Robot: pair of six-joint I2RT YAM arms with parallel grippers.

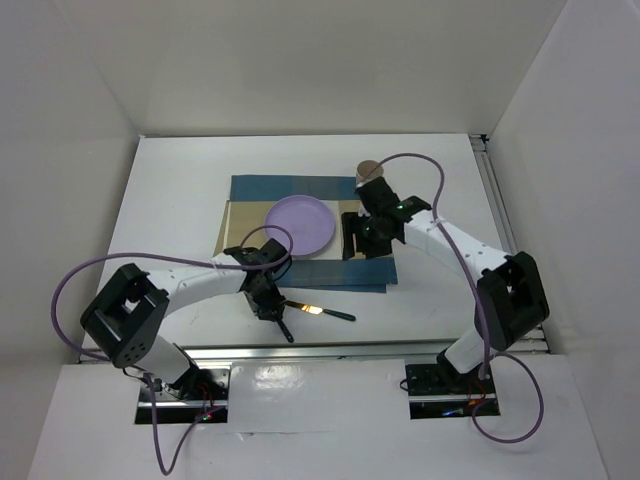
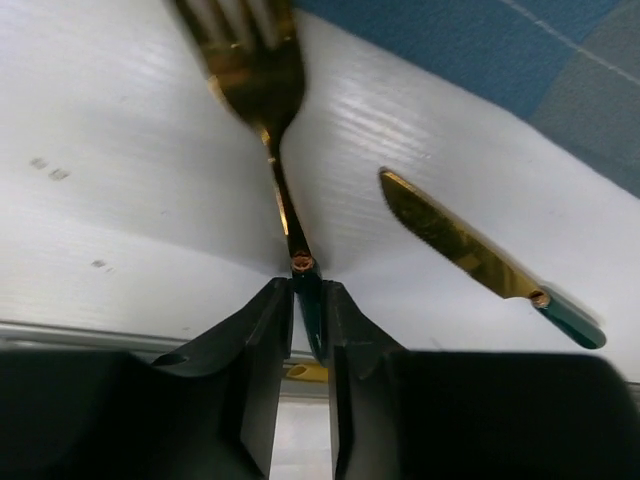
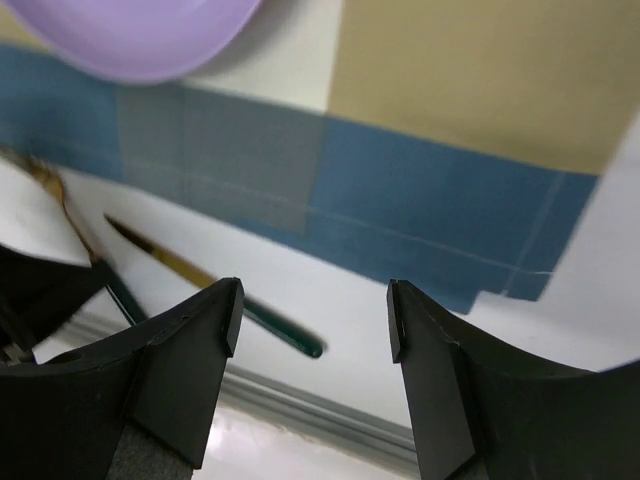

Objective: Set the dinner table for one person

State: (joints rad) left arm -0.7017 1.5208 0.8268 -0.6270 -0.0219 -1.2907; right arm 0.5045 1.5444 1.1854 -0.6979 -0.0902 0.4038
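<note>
White dinner table (image 1: 170, 200) is seen from above beneath both arms, with one placemat (image 1: 260, 188), one purple plate (image 1: 300, 226), one knife (image 1: 322, 311) and one cup (image 1: 371, 168). Left wrist: one fork (image 2: 255, 80) is pinched at its handle by the left gripper (image 2: 308, 310), table just below, knife beside. Right wrist: the right gripper (image 3: 315, 320) is held wide apart, empty, over placemat edge and table.

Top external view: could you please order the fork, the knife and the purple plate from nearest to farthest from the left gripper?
1. Fork: gripped by the fingers of the left gripper.
2. Knife: lying on the table just to the gripper's right.
3. Purple plate: farther back, on the placemat.
</note>
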